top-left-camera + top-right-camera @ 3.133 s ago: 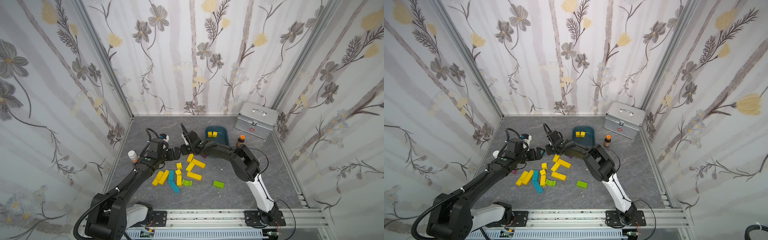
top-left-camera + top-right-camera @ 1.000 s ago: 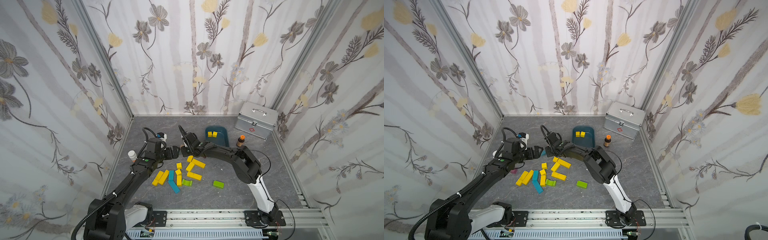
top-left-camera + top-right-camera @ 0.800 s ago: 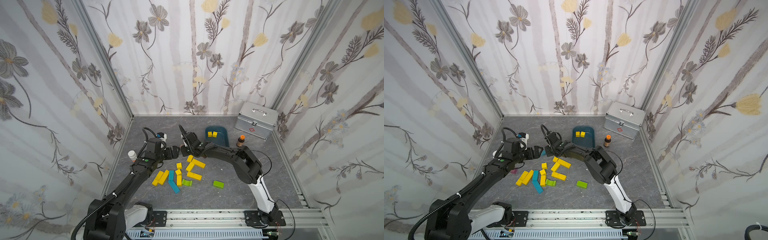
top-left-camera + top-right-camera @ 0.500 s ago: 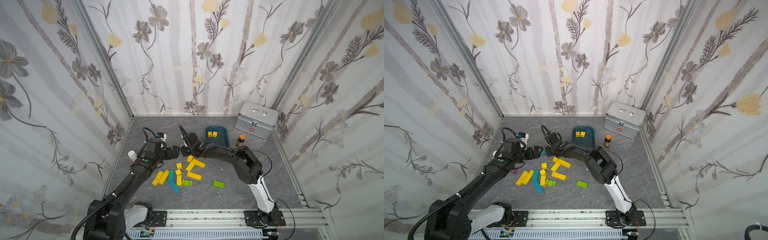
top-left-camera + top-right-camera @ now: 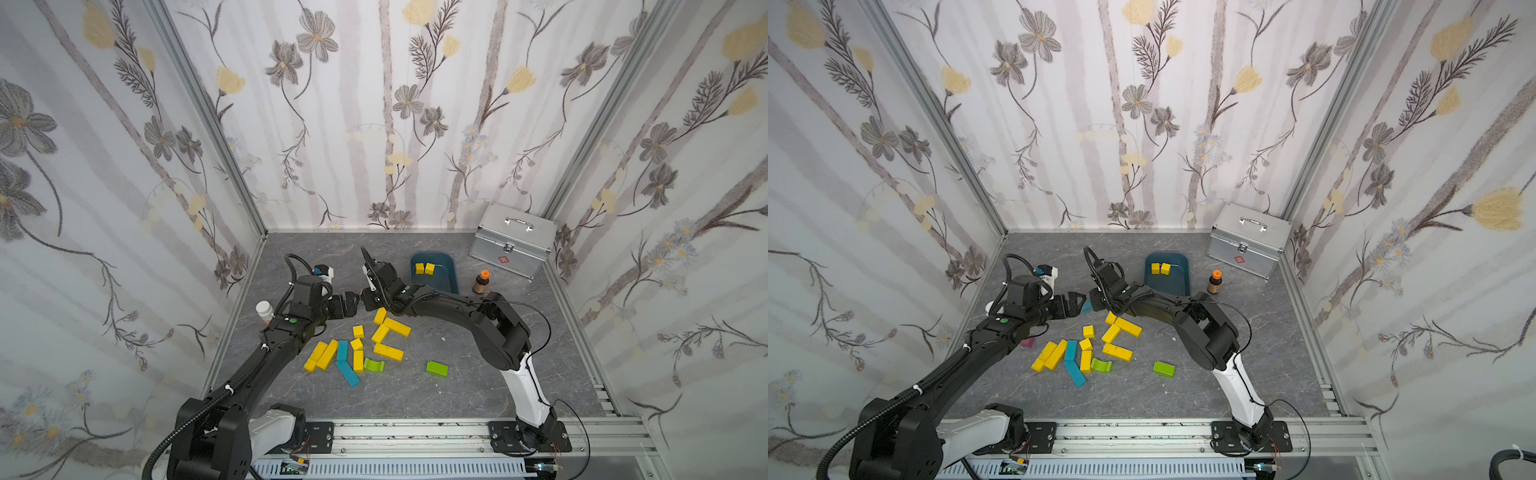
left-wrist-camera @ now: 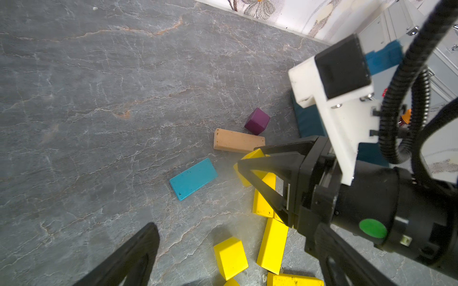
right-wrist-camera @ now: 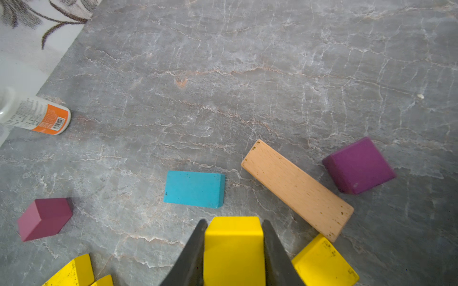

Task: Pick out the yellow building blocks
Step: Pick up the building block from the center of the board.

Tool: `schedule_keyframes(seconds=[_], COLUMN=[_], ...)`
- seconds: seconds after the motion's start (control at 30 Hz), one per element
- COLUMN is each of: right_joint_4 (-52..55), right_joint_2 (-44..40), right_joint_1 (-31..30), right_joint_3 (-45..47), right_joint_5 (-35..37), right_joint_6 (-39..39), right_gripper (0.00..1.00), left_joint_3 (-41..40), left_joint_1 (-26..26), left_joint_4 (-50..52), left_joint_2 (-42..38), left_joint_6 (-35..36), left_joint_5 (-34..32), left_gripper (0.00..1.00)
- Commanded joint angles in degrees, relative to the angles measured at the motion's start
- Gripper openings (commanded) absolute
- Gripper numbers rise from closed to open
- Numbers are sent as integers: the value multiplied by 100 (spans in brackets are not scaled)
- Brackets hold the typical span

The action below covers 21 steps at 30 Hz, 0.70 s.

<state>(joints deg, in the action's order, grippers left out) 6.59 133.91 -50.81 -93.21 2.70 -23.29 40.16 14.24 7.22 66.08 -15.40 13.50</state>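
My right gripper [image 7: 234,222] is clamped on a yellow block [image 7: 234,250]. Its long axis runs back between my fingers, end face aimed at the teal block [image 7: 194,189], with the tan bar [image 7: 297,188] just beside. My left gripper [image 5: 351,301] gapes wide. More yellow blocks [image 5: 388,352] lie scattered on the worktop [image 5: 415,390], and two sit in the blue tray [image 5: 442,274].

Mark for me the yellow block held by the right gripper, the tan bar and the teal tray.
Held yellow block [image 7: 234,250], right wrist view, its top face.
Tan bar [image 7: 297,190], right wrist view, middle of broad face.
Teal tray [image 5: 444,275], a top view, bare floor.
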Motion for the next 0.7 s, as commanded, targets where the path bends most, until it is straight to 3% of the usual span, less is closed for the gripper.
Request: schedule_keyframes(seconds=[0.0, 0.33, 0.67], right_joint_4=[-316, -438, -509], right_joint_2=[-104, -371, -892], right_joint_1=[7, 18, 77], right_joint_3=[-4, 273, 797], right_joint_5=[29, -101, -191], right_joint_6=[85, 122, 202], right_gripper=[23, 22, 22], left_joint_3=[44, 1, -281], left_joint_1=[-14, -22, 28], left_joint_4=[-74, -84, -572], left_joint_2=[74, 106, 148], left_joint_6=[28, 34, -514], left_joint_5=[-49, -154, -76], left_gripper=[100, 100, 98])
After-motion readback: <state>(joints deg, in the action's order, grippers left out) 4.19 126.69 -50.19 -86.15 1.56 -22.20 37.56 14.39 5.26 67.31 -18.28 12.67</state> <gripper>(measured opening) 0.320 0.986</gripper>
